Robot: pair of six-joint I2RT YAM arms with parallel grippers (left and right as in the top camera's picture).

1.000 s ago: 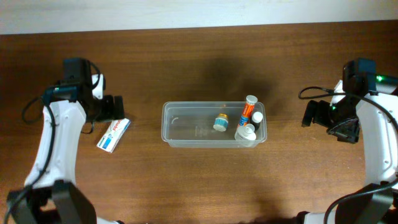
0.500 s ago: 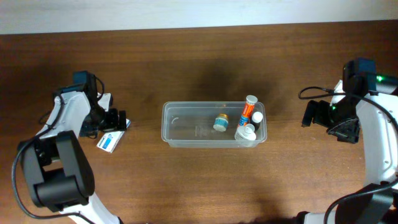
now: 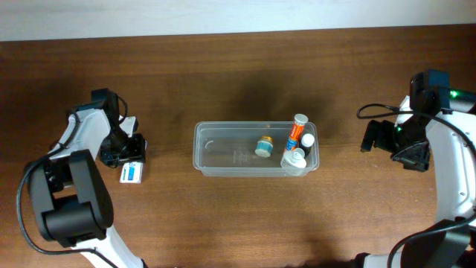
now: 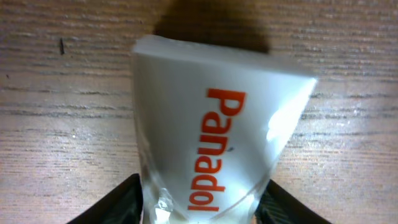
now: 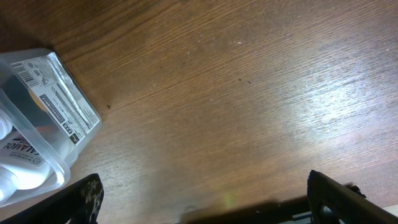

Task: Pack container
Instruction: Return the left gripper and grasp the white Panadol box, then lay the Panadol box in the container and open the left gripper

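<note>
The clear, shallow container [image 3: 223, 158] is sitting in the middle of the surface [image 3: 238, 74], well apart from both arms, and is holding several small bottles [image 3: 297, 145] toward its right end. Near the left edge, the left fingers [image 4: 121, 200] are squeezing a white Panadol box [image 4: 211, 137] between them. Near the right edge, the right fingers [image 5: 84, 196] are hanging spread wide, gripping nothing.
</note>
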